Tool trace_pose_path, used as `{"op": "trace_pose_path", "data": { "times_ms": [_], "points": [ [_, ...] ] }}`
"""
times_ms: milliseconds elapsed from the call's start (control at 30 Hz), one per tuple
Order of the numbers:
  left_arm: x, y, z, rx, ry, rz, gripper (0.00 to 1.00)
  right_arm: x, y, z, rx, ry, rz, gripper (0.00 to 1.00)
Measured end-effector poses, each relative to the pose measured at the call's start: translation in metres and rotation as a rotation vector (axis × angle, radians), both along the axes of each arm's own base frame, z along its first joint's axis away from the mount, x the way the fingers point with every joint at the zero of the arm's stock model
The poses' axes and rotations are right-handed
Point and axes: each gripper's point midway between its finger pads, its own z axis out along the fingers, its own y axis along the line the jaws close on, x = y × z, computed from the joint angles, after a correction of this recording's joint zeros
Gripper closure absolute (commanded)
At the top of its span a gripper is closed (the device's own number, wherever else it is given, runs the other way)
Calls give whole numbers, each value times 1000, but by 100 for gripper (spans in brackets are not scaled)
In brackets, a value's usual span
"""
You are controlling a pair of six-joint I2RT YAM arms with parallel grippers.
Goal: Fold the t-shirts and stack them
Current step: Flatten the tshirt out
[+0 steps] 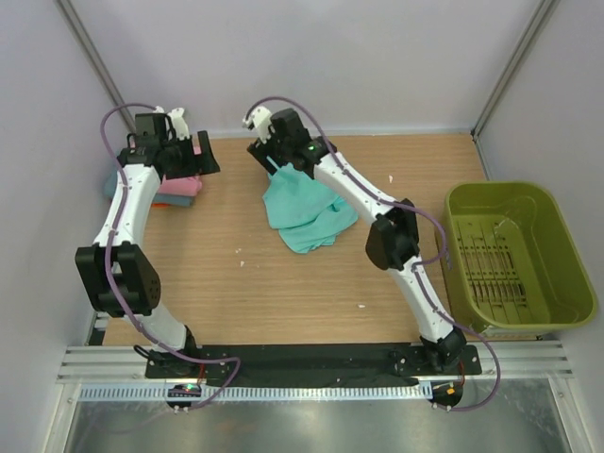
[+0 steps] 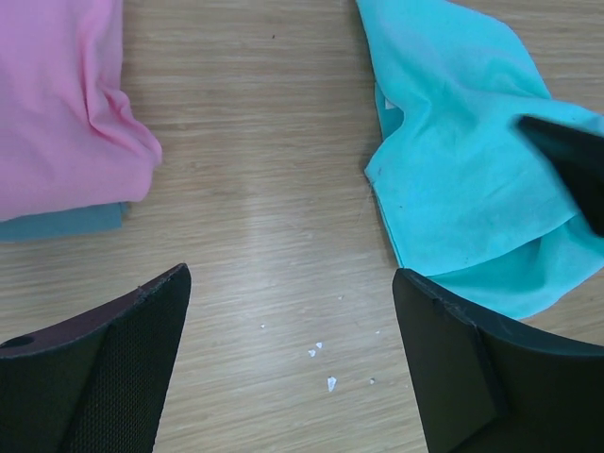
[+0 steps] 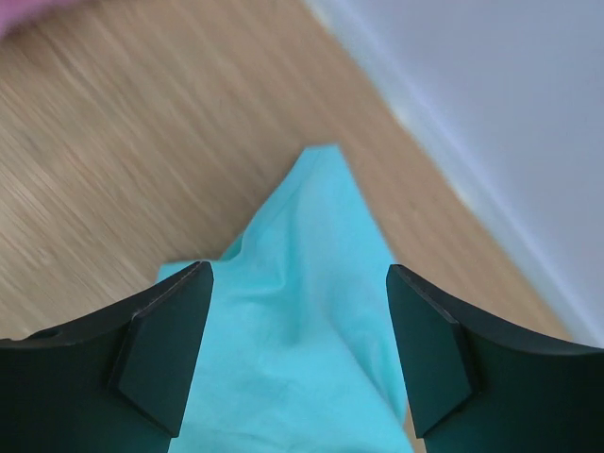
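Now, the teal tee (image 1: pixel 304 212) lies crumpled near the middle of the desk's (image 1: pixel 236 283) far edge. It looks light, limp cloth that will sag and bunch, so I'd pinch it at a corner or hem. Right arm (image 1: pixel 354 193) reaches long over it, jaws wide, a pointed tip of cloth beneath them, gripping nothing. Left arm (image 1: pixel 127 203) hangs over the far-left corner by the folded pink tee (image 1: pixel 177 186), jaws wide and empty too.

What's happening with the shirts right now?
A pink t-shirt lies folded on a teal one at the far left of the table. The left gripper hangs open over bare wood beside that stack. The right gripper is open above a crumpled teal-green t-shirt, not yet folded. The olive basket sits off to the right.
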Motion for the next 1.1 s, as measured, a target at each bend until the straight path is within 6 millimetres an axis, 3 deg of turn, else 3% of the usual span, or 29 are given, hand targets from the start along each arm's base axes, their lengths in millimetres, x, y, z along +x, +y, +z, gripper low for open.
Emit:
{"op": "trace_pose_path", "data": {
  "times_ms": [67,133,200,267,433,733,1000,1100],
  "points": [
    [-5,-2,9,26,-26,-9,11,7,0,-70,-97,89,-13,22],
    [-13,-8,11,46,-34,-30,11,8,-4,-123,-177,156,-19,23],
    [-20,-12,7,54,-25,-45,11,6,-11,-162,-243,208,-25,23],
    [-26,-15,-1,56,-2,-52,11,6,-16,-178,-276,227,-31,23],
    [-34,-12,-17,63,50,-41,10,15,-17,-171,-275,184,-43,23],
    [-35,-11,-19,65,56,-35,10,33,-34,-169,-265,165,-78,25],
    [-35,-9,-19,75,56,-26,10,59,-76,-197,-223,241,-164,32],
    [-35,-9,-19,75,57,-26,10,63,-86,-204,-210,269,-178,39]
  ]
}}
